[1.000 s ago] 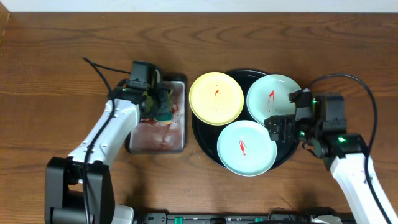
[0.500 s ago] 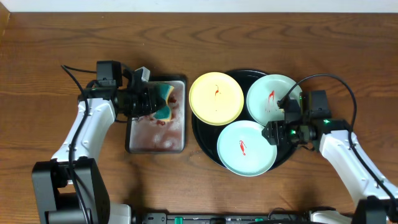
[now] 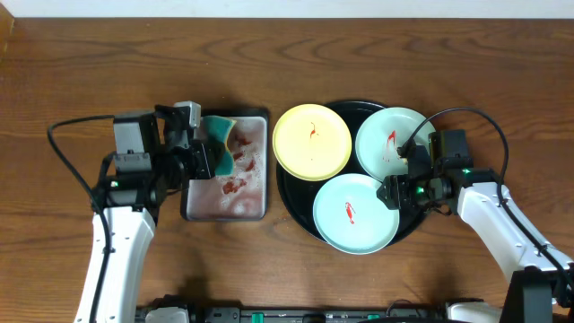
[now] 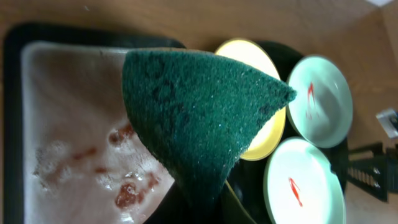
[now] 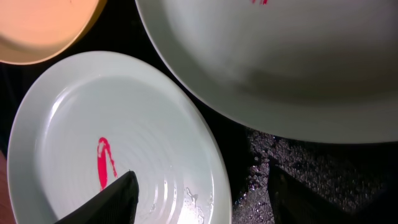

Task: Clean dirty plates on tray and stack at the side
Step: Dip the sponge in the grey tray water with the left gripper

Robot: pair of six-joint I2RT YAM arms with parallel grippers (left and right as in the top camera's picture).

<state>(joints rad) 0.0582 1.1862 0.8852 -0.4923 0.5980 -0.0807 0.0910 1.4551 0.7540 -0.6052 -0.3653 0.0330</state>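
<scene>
The black round tray (image 3: 292, 205) holds three plates, each with a red smear: a pale yellow plate (image 3: 311, 142), a mint plate (image 3: 393, 144) at the back right and a mint plate (image 3: 355, 213) in front. My left gripper (image 3: 208, 154) is shut on a green sponge (image 3: 220, 148) and holds it above the grey tray; in the left wrist view the sponge (image 4: 199, 112) fills the middle. My right gripper (image 5: 205, 199) is open and straddles the right rim of the front mint plate (image 5: 124, 137), one finger (image 5: 106, 199) over the plate, the other over the black tray (image 5: 292, 174).
A grey rectangular metal tray (image 3: 253, 202) with foamy, red-stained water lies left of the black tray; it also shows in the left wrist view (image 4: 68, 112). Bare wooden table (image 3: 90, 72) surrounds both trays.
My left arm has swung back to the left and turned, carrying the sponge up off the grey tray. My right gripper has come down to the front mint plate's right rim and stays there.
</scene>
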